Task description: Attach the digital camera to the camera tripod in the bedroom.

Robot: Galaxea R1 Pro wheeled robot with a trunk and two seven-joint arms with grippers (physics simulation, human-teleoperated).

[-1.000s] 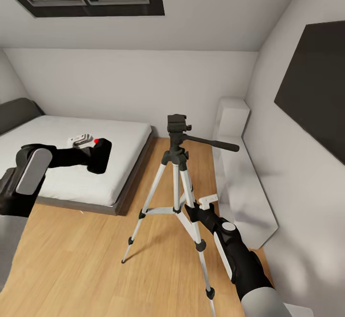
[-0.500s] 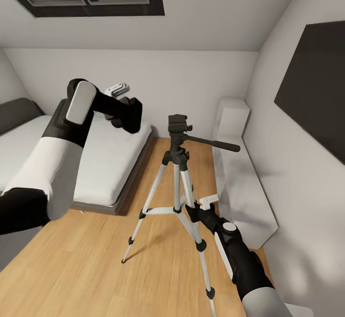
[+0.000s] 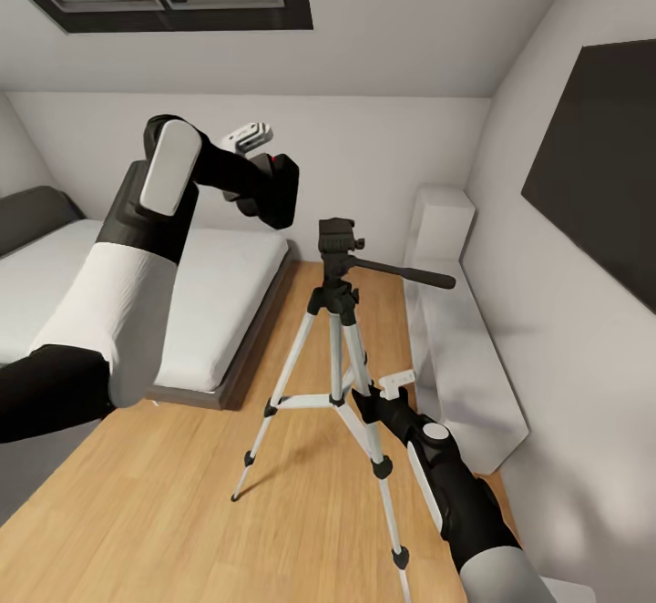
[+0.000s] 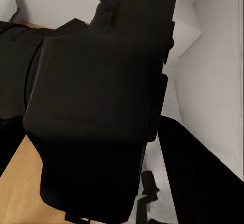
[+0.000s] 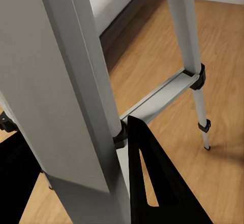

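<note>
**Risk: camera knocks tripod head on approach**

Left gripper [image 3: 271,186] clamps the digital camera [image 4: 101,107], up-left of the camera tripod [image 3: 338,248] head, apart. Misaligned descent could tip it. Right gripper [image 3: 387,393] at a leg; grip state unclear.

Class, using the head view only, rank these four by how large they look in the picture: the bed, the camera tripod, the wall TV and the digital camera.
1. Bed, though partly hidden by the left arm.
2. Camera tripod and wall TV look alike in extent, and the TV is cut off at the edge, so no ranking.
3. Digital camera, smallest, held up left of the tripod's head.
</note>
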